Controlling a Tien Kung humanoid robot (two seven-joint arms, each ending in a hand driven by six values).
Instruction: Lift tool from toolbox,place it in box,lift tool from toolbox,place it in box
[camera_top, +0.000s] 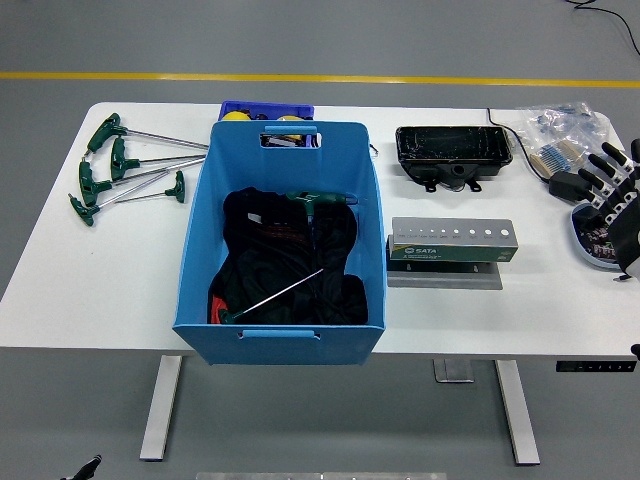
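Note:
A large blue box (210, 210) stands mid-table. Inside it lie a black cloth (290, 265) and two green-handled T-wrenches, one near the back (318, 200) and one slanting toward the front (275, 297). Several more green-handled T-wrenches (120, 170) lie on the table left of the box. A grey tool holder (452, 243) with a row of holes stands right of the box. My right hand (615, 195) hovers at the right edge, fingers spread, holding nothing. My left hand's fingertips show at the bottom left edge.
A black tray (452, 150) sits behind the tool holder. A small blue bin (266, 110) with yellow items stands behind the box. A plastic bag (560, 128), tan-and-blue strips and a small dish (590, 245) lie at the far right under my hand.

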